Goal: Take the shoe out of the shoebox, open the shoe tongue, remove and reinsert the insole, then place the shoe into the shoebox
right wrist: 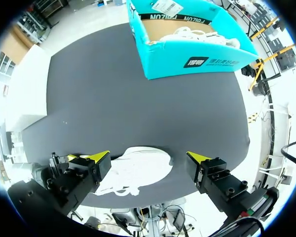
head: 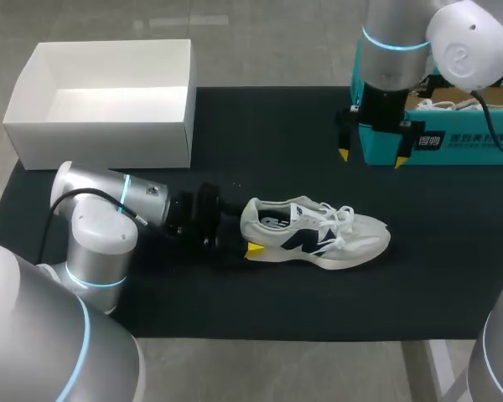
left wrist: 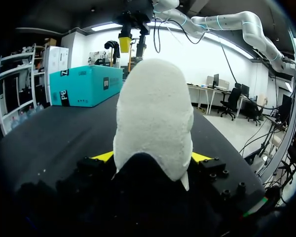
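My left gripper (head: pixel 246 232) pinches the heel of the white sneaker (head: pixel 318 236), which is held up off the black mat (head: pixel 277 134), toe toward 3 o'clock. My right gripper (head: pixel 371 157) hangs at the sneaker's 1 o'clock, fingers spread, just beside the teal shoebox (head: pixel 453 144). A white box (head: pixel 101 126) sits at 10 o'clock.

A table (head: pixel 277 334) is seen from above, and its top is covered by a black mat (head: pixel 268 134) with a dull, even surface. The mat is laid out flat up to the table's edges. A few pale specks (head: pixel 235 186) are scattered on it. An open white box (head: pixel 109 134) is placed at the far left corner, and its inside is brightly lit.
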